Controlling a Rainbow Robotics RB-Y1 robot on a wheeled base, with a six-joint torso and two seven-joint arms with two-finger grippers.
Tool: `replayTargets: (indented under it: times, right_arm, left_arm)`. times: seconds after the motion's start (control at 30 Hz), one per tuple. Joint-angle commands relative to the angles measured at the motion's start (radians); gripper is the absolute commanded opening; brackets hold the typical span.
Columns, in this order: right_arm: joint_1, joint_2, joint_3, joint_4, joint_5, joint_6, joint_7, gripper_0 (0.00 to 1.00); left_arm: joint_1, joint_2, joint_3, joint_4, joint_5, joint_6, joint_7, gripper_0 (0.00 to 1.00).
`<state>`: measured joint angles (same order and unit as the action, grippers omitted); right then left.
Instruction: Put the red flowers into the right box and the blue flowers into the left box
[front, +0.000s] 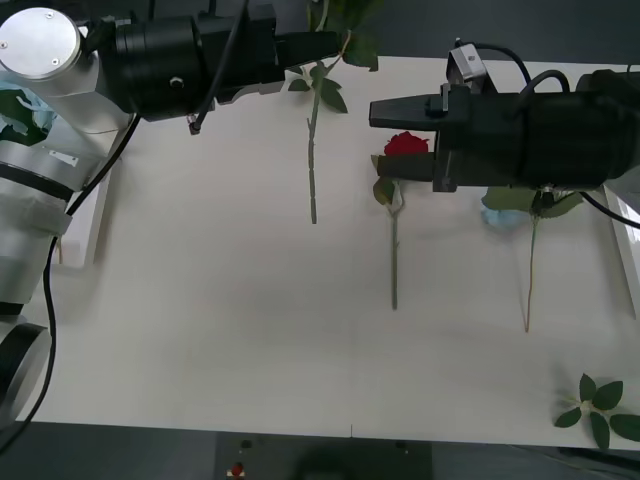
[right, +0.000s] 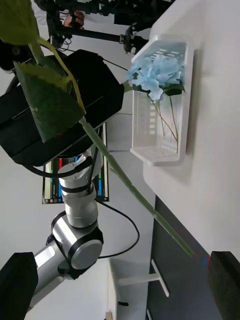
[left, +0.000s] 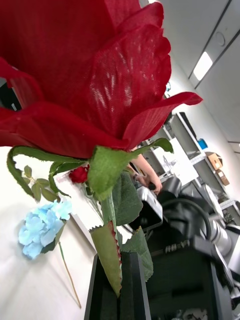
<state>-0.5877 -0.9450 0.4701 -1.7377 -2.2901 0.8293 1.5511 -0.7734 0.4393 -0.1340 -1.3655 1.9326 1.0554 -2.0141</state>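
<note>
- Currently a deep-red artificial rose on a thin green stem (front: 313, 150) is hanging in the upper middle of the front view, its stem pinched in the closed black left gripper (front: 330, 42).
- Meanwhile the black right gripper (front: 385, 138) is hovering open high above a second red rose (front: 405, 144) lying centre-right.
- Possibly the held stem is slipping; the thin-stem pinch looks shallow.
</note>
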Motion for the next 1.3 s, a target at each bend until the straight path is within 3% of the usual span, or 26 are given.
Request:
replayTargets:
  times: [0.03, 0.33, 0.63, 0.73, 0.77, 0.8, 0.83, 0.87, 1.13, 1.17, 1.2, 1.23, 1.27, 1.3]
  right_arm:
    - [0.003, 0.048, -0.002, -0.036, 0.061, -0.039, 0.018, 0.99]
    - [0.003, 0.138, -0.002, -0.037, 0.261, -0.104, -0.011, 0.99]
    - [0.005, 0.152, -0.004, -0.048, 0.328, -0.122, -0.045, 0.99]
    - [0.003, 0.147, -0.004, -0.051, 0.357, -0.122, -0.049, 0.77]
    - [0.003, 0.146, -0.004, -0.051, 0.363, -0.122, -0.051, 0.64]
    - [0.003, 0.146, -0.004, -0.053, 0.374, -0.122, -0.052, 0.33]
    - [0.003, 0.146, -0.004, -0.054, 0.382, -0.122, -0.052, 0.11]
    - [0.005, 0.144, -0.002, -0.056, 0.393, -0.122, -0.052, 0.0]
    - [0.003, 0.127, -0.004, -0.06, 0.419, -0.124, -0.052, 0.0]
    - [0.003, 0.124, -0.002, -0.062, 0.42, -0.122, -0.052, 0.0]
    - [0.003, 0.117, -0.004, -0.065, 0.42, -0.122, -0.052, 0.0]
    - [0.003, 0.106, -0.004, -0.068, 0.42, -0.122, -0.052, 0.0]
    - [0.003, 0.103, -0.004, -0.069, 0.419, -0.122, -0.052, 0.0]
    - [0.005, 0.094, -0.002, -0.076, 0.419, -0.122, -0.055, 0.0]
  left_arm:
    - [-0.01, -0.031, -0.006, -0.009, -0.026, -0.028, -0.052, 0.0]
    - [-0.01, -0.057, -0.139, -0.043, -0.027, -0.206, -0.069, 0.0]
    - [-0.01, -0.062, -0.165, -0.052, -0.026, -0.224, -0.077, 0.0]
    - [-0.01, -0.062, -0.165, -0.052, -0.026, -0.224, -0.077, 0.0]
    - [-0.01, -0.062, -0.167, -0.052, -0.026, -0.224, -0.075, 0.0]
    - [-0.01, -0.062, -0.165, -0.052, -0.027, -0.224, -0.077, 0.0]
    - [-0.01, -0.062, -0.167, -0.052, -0.026, -0.224, -0.077, 0.0]
    - [-0.01, -0.062, -0.165, -0.052, -0.026, -0.224, -0.077, 0.0]
    - [-0.009, -0.062, -0.165, -0.052, -0.02, -0.224, -0.08, 0.01]
    - [-0.009, -0.06, -0.165, -0.052, -0.017, -0.224, -0.08, 0.06]
    - [-0.009, -0.062, -0.165, -0.052, -0.015, -0.224, -0.078, 0.58]
    - [-0.007, -0.062, -0.165, -0.052, -0.014, -0.224, -0.08, 0.93]
    - [-0.007, -0.062, -0.165, -0.052, -0.011, -0.224, -0.08, 1.0]
    - [-0.007, -0.062, -0.165, -0.052, -0.004, -0.224, -0.078, 1.0]
